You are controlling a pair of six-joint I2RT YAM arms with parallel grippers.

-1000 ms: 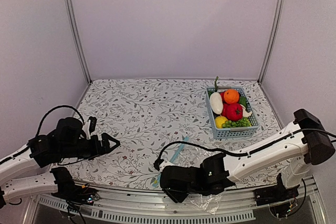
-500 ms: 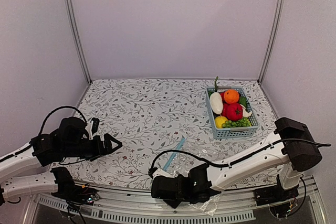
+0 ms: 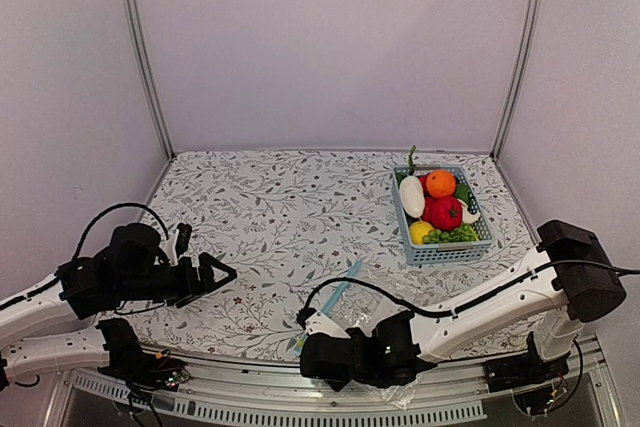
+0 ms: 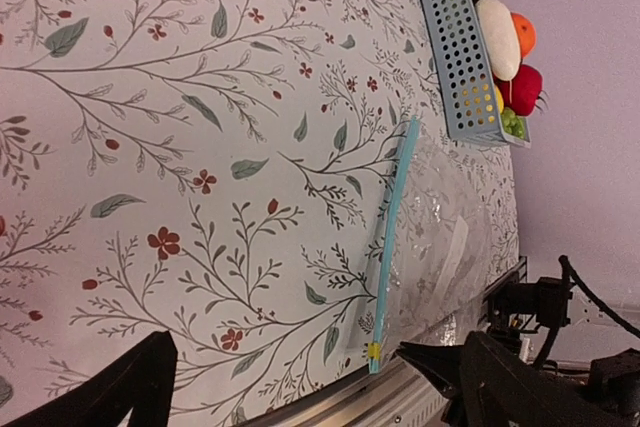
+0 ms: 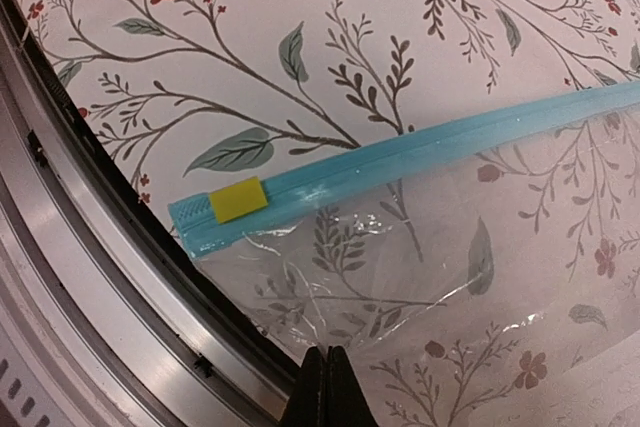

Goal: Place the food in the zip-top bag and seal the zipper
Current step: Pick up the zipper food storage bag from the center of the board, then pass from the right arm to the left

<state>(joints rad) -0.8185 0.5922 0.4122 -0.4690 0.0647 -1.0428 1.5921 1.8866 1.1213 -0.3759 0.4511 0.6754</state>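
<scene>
Since half a second ago the right hand (image 3: 325, 362) has slid a little to the right along the near edge of the worktop (image 3: 270, 197). The zip-top bag (image 3: 400, 387) has shifted with it, so the zipper (image 3: 338, 292) now lies further right. The left hand (image 3: 225, 279) is unchanged at near left, with its fingers spread wide and nothing between them.

Only the right wrist view shows the right fingers (image 5: 325, 387) pressed together, seemingly pinching the bag's clear film at its near corner, though the contact is hard to see. It also shows a yellow slider (image 5: 238, 199) at the zipper's near end. The food (image 3: 440, 209) sits in the basket (image 3: 445, 252) at far right, close beside the bag.
</scene>
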